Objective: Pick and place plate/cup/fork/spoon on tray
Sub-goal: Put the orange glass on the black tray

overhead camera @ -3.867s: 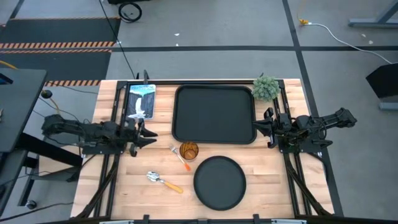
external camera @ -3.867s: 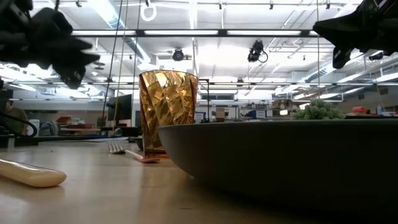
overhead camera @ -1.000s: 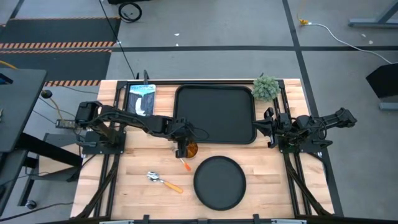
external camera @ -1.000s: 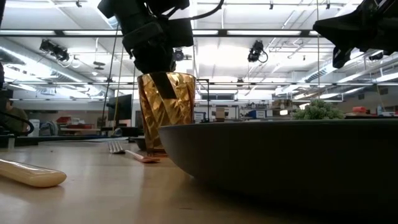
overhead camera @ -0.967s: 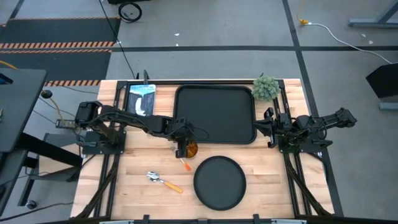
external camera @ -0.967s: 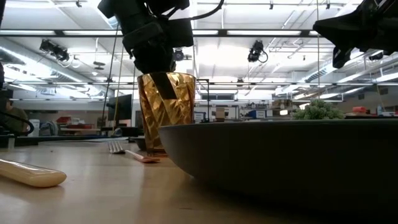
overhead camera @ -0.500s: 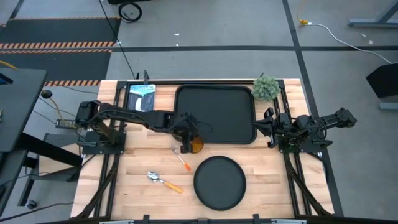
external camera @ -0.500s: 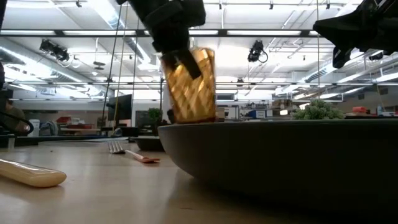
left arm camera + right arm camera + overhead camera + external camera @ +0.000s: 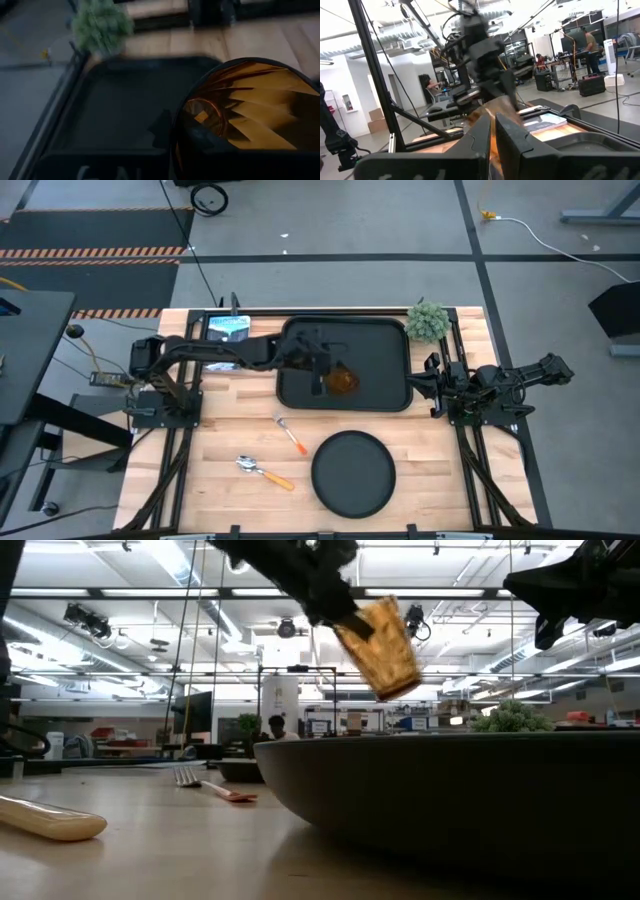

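My left gripper (image 9: 320, 376) reaches over the black tray (image 9: 375, 345) and is shut on the amber cup (image 9: 343, 380), which hangs tilted in the air in the low view (image 9: 385, 648). On the wood in front of the tray lie the fork (image 9: 290, 433) and the spoon (image 9: 263, 471). The round black plate (image 9: 353, 472) rests flat near the table's front edge. My right gripper (image 9: 434, 385) waits shut at the tray's right side. My left gripper pinches the cup's wall at its rim (image 9: 176, 131), with one finger (image 9: 200, 136) inside the cup and the other outside. The fingers come slanting down from the table's left. The cup is lifted clear above the tray, its mouth tipped toward the gripper.
A green plant (image 9: 427, 321) stands at the tray's far right corner. A printed packet (image 9: 228, 330) lies at the far left. Dark frame rails (image 9: 170, 470) run along both table sides. Bare wood lies between the fork and the plate.
My left gripper has lifted the cup off the table and carried it up, toward the far edge and the right, to a spot over the tray. The cup stood upright beside the fork; it now hangs tipped in the air. Fork, spoon and plate have stayed put.
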`<move>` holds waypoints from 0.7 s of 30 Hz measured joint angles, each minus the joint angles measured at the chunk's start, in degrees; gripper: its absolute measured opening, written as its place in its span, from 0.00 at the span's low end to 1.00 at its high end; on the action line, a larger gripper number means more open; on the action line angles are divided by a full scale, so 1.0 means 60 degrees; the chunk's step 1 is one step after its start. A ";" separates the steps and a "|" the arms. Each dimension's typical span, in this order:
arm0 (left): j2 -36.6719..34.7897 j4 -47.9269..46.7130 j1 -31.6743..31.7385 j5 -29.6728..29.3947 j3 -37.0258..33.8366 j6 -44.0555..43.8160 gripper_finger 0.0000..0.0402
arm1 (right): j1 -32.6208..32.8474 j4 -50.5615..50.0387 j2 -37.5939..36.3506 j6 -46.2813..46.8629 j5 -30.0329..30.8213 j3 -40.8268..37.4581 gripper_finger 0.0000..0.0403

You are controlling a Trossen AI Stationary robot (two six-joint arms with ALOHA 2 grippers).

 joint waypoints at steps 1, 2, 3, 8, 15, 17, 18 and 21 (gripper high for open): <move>0.0143 0.0215 0.0163 0.0208 0.0009 0.0009 0.06 | 0.0003 0.0007 0.0003 0.0000 -0.0009 0.0002 0.08; 0.0299 0.0268 0.0305 0.0354 0.0008 0.0005 0.06 | 0.0000 0.0024 0.0004 0.0000 -0.0016 0.0000 0.08; 0.0480 0.0331 0.0443 0.0447 0.0078 -0.0002 0.06 | 0.0000 0.0023 0.0000 0.0000 -0.0012 0.0004 0.08; 0.1503 0.0294 0.0864 0.0516 0.0913 0.0057 0.06 | 0.0003 0.0082 0.0040 0.0000 0.0008 0.0004 0.08; 0.3398 -0.0350 0.1231 0.0570 0.3480 0.0712 0.06 | 0.0004 0.0205 0.0040 0.0000 0.0013 0.0004 0.08; 0.3951 -0.0489 0.1350 0.0563 0.4302 0.0998 0.06 | 0.0000 0.0214 0.0040 0.0000 0.0015 0.0004 0.08; 0.4226 -0.0583 0.1405 0.0559 0.4665 0.1035 0.06 | 0.0001 0.0208 0.0044 0.0000 0.0015 0.0004 0.08; 0.4995 -0.0741 0.1582 0.0548 0.5660 0.1050 0.06 | 0.0000 0.0211 0.0044 0.0000 0.0020 0.0004 0.08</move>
